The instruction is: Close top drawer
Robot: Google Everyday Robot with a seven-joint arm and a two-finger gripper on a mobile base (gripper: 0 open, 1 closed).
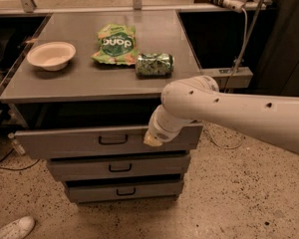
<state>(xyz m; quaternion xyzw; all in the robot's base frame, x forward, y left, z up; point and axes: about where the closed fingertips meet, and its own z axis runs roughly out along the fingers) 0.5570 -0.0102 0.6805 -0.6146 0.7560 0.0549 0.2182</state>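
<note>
The top drawer [79, 142] is the widest grey drawer, just under the cabinet top. It stands pulled out a little, with a dark gap above its front panel and a small black loop handle [113, 140] at the centre. My white arm [224, 111] reaches in from the right. My gripper [153, 138] is at the drawer's front panel, right of the handle, its yellowish tip in front of the panel's face, below its upper edge. The arm's wrist hides most of the gripper.
Two smaller grey drawers [120, 167] sit below. On the cabinet top [79, 81] lie a white bowl [51, 55], a green snack bag [115, 44] and a green can [154, 64]. A white shoe [12, 229] is on the floor at the lower left. A cable [244, 34] hangs at the right.
</note>
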